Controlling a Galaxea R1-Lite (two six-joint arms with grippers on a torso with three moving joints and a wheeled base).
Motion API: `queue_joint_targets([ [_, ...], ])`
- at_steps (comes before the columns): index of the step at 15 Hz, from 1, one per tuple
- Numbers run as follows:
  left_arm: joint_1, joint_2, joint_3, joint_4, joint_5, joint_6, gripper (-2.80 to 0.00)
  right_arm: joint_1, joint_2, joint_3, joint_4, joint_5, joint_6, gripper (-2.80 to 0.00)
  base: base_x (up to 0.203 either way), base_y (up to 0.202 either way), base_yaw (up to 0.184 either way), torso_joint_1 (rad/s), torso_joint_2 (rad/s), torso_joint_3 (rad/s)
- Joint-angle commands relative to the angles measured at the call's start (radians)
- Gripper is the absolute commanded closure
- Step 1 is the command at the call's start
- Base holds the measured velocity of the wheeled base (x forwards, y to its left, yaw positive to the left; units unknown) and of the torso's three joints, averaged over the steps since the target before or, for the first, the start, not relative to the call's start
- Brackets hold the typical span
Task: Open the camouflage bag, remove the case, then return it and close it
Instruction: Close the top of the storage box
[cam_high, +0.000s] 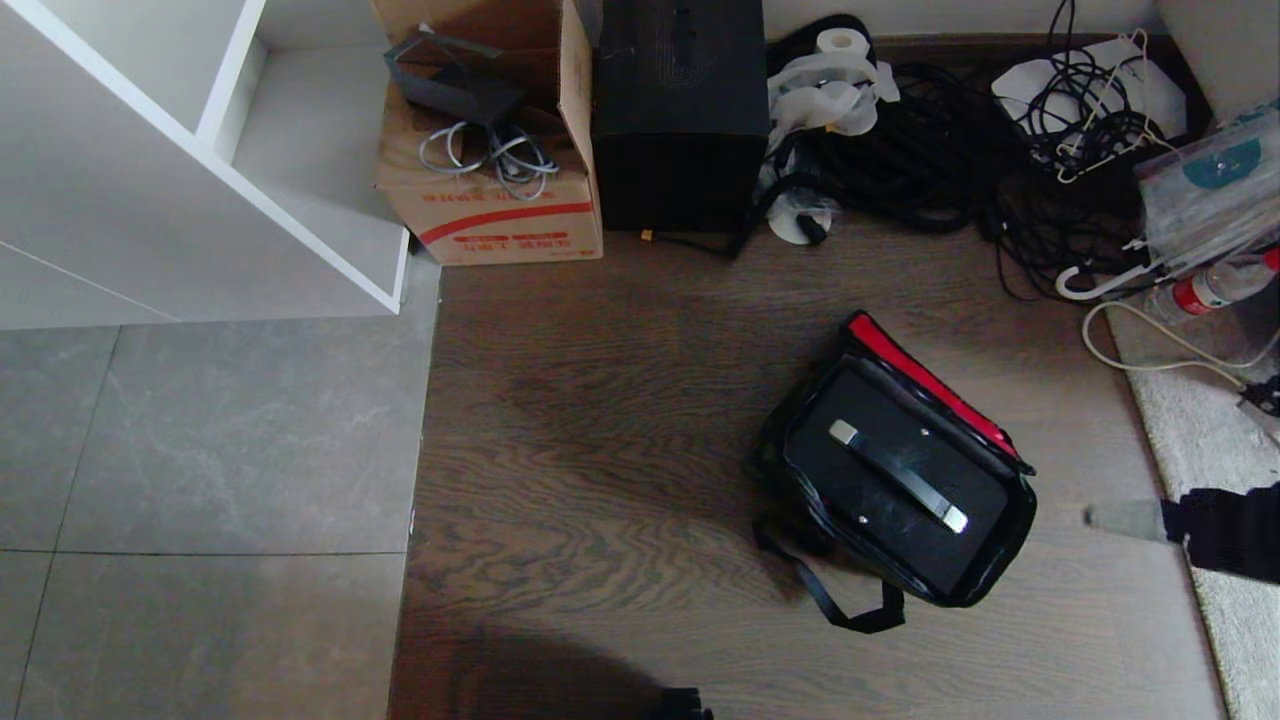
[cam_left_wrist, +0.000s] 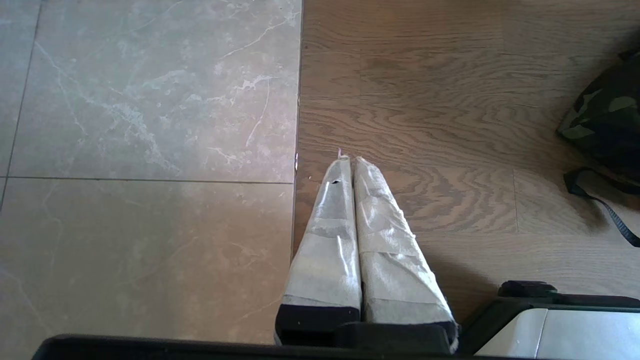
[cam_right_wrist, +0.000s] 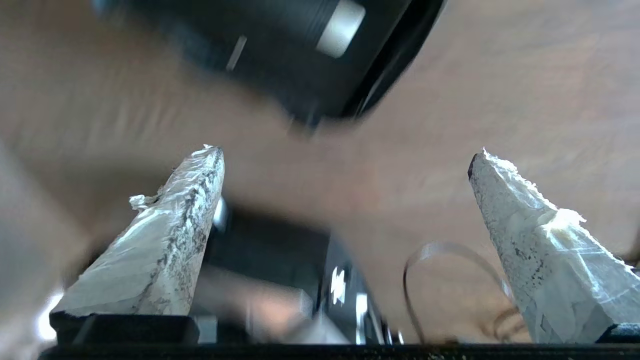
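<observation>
Now the camouflage bag (cam_high: 790, 480) lies open on the floor (cam_high: 600, 400) with the case (cam_high: 890, 470) inside. Right of the bag, the right tool (cam_right_wrist: 345, 165) is spread wide. The left tool (cam_left_wrist: 348, 160) is pressed together.

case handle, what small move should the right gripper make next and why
Probably bring the right gripper in over the handle of the case. The camouflage bag lies open on the wood floor, red lining showing, with the case inside and its handle exposed. The right gripper is open, empty and off to the bag's right; the left gripper is shut over the floor.
</observation>
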Motion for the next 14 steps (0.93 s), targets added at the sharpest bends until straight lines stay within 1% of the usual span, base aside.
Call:
queue_joint_targets([
  [1, 0.0, 0.0, 0.009, 0.0, 0.0, 0.0, 0.0, 0.0, 0.277, -0.099, -0.136, -0.058, 0.073, -2.8, 0.0, 0.0, 0.0, 0.0, 0.0, 0.0],
  [2, 0.0, 0.0, 0.009, 0.0, 0.0, 0.0, 0.0, -0.001, 0.352, -0.135, -0.2, -0.087, 0.111, -2.8, 0.0, 0.0, 0.0, 0.0, 0.0, 0.0],
  [5, 0.0, -0.002, 0.009, 0.0, 0.0, 0.0, 0.0, -0.003, 0.555, -0.223, -0.431, -0.176, 0.257, -2.8, 0.0, 0.0, 0.0, 0.0, 0.0, 0.0],
  [7, 0.0, -0.002, 0.009, 0.0, 0.0, 0.0, 0.0, -0.003, 0.654, -0.33, -0.487, -0.2, 0.352, -2.8, 0.0, 0.0, 0.0, 0.0, 0.0, 0.0],
  [9, 0.0, -0.002, 0.009, 0.0, 0.0, 0.0, 0.0, -0.002, 0.745, -0.456, -0.488, -0.208, 0.433, -2.8, 0.0, 0.0, 0.0, 0.0, 0.0, 0.0],
  [10, 0.0, -0.002, 0.009, 0.0, 0.0, 0.0, 0.0, -0.003, 0.793, -0.51, -0.468, -0.211, 0.459, -2.8, 0.0, 0.0, 0.0, 0.0, 0.0, 0.0],
  [12, 0.0, -0.002, 0.011, 0.0, 0.0, 0.0, 0.0, -0.005, 0.85, -0.604, -0.367, -0.236, 0.497, -2.8, 0.0, 0.0, 0.0, 0.0, 0.0, 0.0],
  [13, 0.0, -0.002, 0.009, 0.0, 0.0, 0.0, 0.0, -0.006, 0.876, -0.644, -0.31, -0.266, 0.511, -2.8, 0.0, 0.0, 0.0, 0.0, 0.0, 0.0],
  [14, 0.0, -0.002, 0.009, 0.0, 0.0, 0.0, 0.0, -0.007, 0.899, -0.668, -0.282, -0.29, 0.533, -2.8, 0.0, 0.0, 0.0, 0.0, 0.0, 0.0],
])
